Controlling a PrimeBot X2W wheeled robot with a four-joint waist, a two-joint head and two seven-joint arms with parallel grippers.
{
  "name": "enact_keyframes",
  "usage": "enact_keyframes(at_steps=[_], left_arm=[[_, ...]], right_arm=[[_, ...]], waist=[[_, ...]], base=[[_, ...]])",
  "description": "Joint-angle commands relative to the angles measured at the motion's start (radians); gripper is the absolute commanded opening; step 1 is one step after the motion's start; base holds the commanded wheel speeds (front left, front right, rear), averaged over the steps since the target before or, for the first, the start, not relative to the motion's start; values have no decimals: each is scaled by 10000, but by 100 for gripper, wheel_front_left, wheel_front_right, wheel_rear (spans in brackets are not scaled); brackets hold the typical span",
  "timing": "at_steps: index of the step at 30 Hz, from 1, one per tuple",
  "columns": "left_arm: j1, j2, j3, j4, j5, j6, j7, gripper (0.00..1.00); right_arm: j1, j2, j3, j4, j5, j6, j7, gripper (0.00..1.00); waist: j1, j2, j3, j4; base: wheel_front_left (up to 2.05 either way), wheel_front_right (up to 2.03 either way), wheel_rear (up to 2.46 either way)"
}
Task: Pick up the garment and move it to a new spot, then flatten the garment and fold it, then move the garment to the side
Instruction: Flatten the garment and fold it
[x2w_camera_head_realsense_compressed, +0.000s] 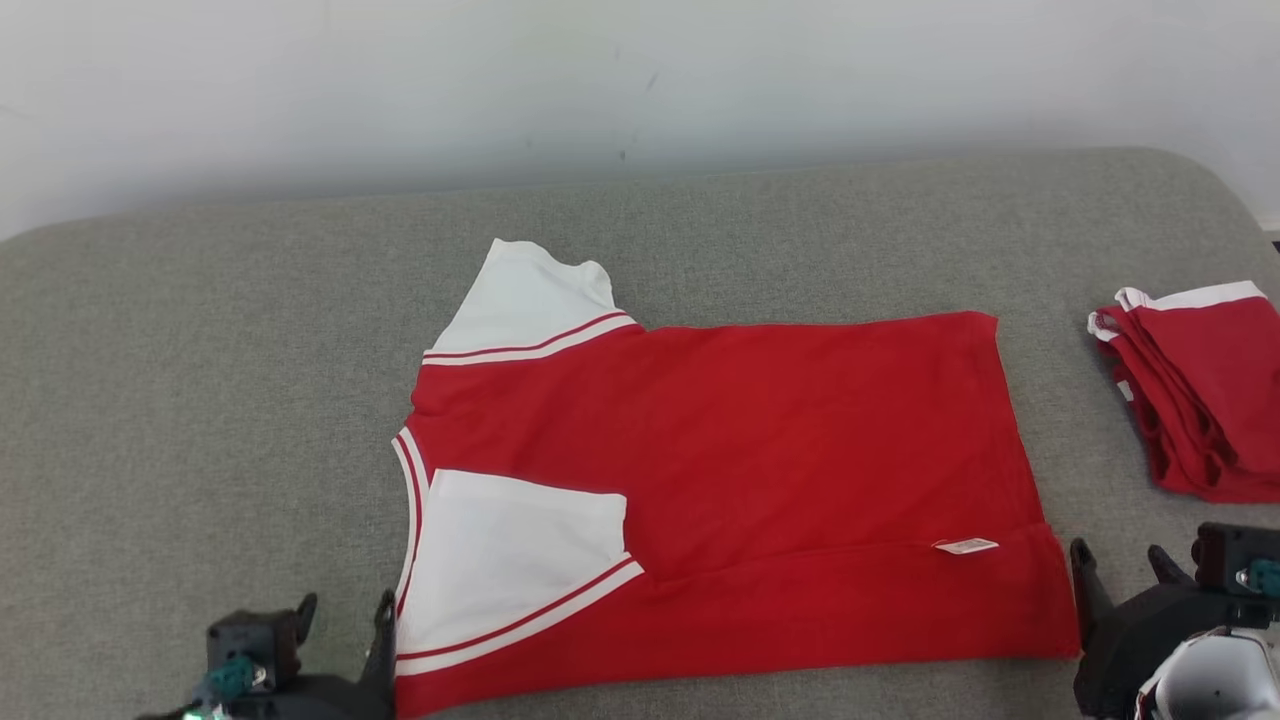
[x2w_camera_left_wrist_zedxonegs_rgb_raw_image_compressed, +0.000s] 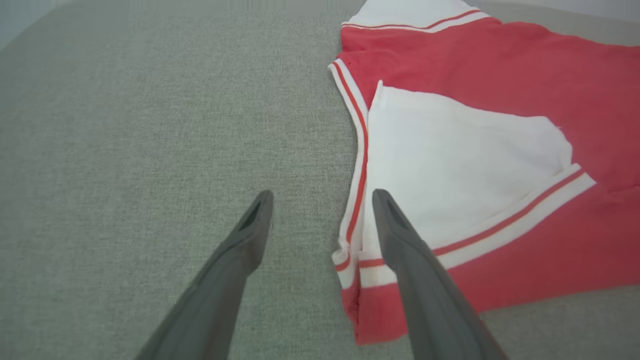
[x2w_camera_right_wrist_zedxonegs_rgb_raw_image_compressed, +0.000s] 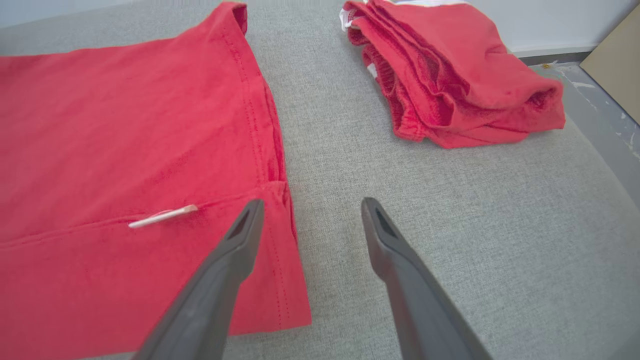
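Garment (x2w_camera_head_realsense_compressed: 760, 450) lies flat on grey upholstery (x2w_camera_head_realsense_compressed: 200, 400), near edge folded over. Left end effector (x2w_camera_head_realsense_compressed: 345, 612) and right end effector (x2w_camera_head_realsense_compressed: 1118, 560) are both released and empty at its near corners. Judged soft, light, limp; pinch the doubled corners.

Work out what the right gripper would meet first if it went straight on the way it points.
Most likely the grey cushion between the spread red shirt and the folded red pile: the open right gripper seems tilted down at that gap. Its angle is hard to judge.
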Motion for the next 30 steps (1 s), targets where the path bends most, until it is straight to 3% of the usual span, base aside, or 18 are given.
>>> enact_keyframes(at_steps=[1,13,18,30], left_arm=[[-315,69,5,-91,55,-101,48,100],[-3761,-75,230,1392,-599,-1122,930,100],[-5423,245,134,2288,-380,-1601,1325,100],[-8305,328,-56,3844,88,-1936,1758,100]], right_arm=[[-178,-116,28,-82,-72,-29,113,100],[-2958,-916,1142,142,212,-28,1693,100],[-4541,-947,1886,788,636,-29,2282,100],[-6874,-1098,2462,1584,966,-28,2289,100]], waist=[[0,0,51,-18],[0,0,1135,-531],[0,0,1865,-952],[0,0,3444,-1567]], base=[[0,0,0],[0,0,0],[0,0,0],[0,0,0]])
